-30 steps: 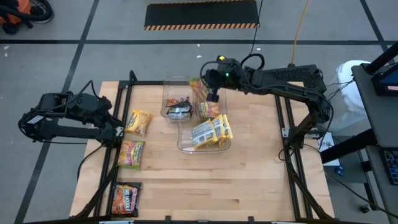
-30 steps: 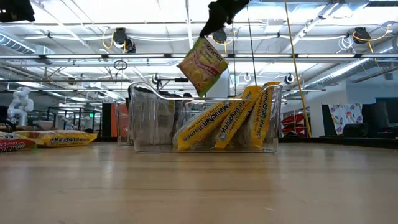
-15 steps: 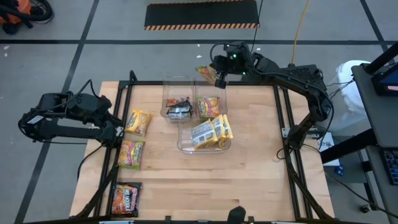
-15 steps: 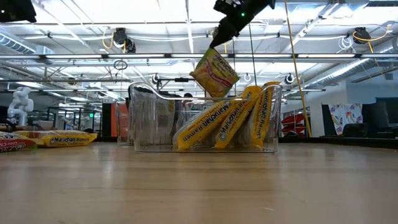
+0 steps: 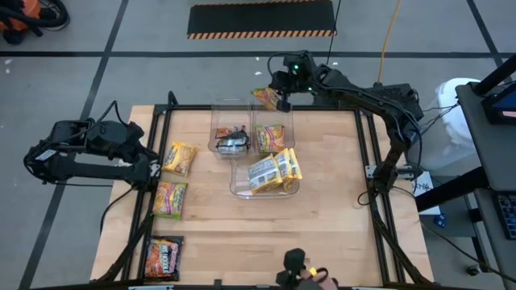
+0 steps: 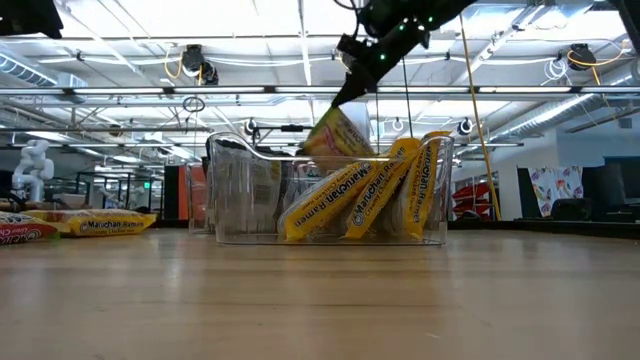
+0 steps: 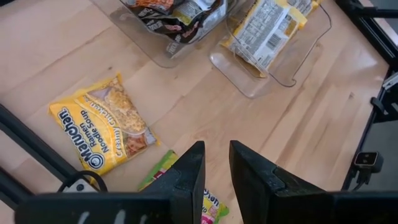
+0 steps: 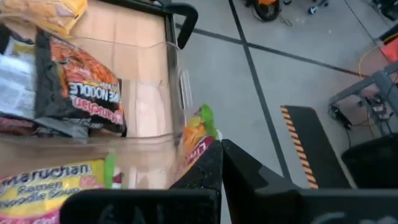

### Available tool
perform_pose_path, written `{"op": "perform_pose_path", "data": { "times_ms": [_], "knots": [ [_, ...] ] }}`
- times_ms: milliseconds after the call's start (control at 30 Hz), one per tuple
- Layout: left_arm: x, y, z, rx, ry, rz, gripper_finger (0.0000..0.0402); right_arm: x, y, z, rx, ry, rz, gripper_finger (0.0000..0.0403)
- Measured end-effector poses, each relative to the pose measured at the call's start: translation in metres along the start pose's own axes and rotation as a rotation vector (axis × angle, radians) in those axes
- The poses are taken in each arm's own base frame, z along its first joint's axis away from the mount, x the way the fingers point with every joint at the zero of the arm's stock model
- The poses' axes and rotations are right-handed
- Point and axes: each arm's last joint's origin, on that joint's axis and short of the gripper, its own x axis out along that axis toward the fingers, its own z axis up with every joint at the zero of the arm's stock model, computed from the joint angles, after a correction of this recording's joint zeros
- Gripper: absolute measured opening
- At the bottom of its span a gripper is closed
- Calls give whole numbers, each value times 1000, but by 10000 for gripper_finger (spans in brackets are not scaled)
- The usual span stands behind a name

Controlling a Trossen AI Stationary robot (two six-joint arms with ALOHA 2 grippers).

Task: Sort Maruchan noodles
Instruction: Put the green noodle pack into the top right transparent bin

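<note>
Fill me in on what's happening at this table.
Ramen packets are being sorted into clear bins. The right gripper is shut on a lime-green packet, hanging it over the table's far edge just beyond the bins. One bin holds yellow packets, another dark ones. The left gripper waits open above the loose packets on the table's left side.

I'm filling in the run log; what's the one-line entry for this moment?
right gripper: shut on lime-green packet, above bins' far edge | left gripper: open, idle over left-side packets
</note>
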Motion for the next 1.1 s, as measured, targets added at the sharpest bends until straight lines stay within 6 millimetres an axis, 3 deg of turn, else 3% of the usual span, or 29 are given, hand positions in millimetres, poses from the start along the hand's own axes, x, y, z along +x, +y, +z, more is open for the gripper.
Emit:
{"op": "perform_pose_path", "data": {
  "times_ms": [567, 767, 1100],
  "knots": [
    [0, 0, 0, -66, -1, 1, 79, 72, -4, -36, 28, -39, 116, 0],
    [0, 0, 0, -90, -1, 1, 79, 85, -3, -44, 38, -46, 146, 0],
    [0, 0, 1, -121, -6, -4, 79, 82, -18, -54, 115, -33, 114, 0]
  ]
}}
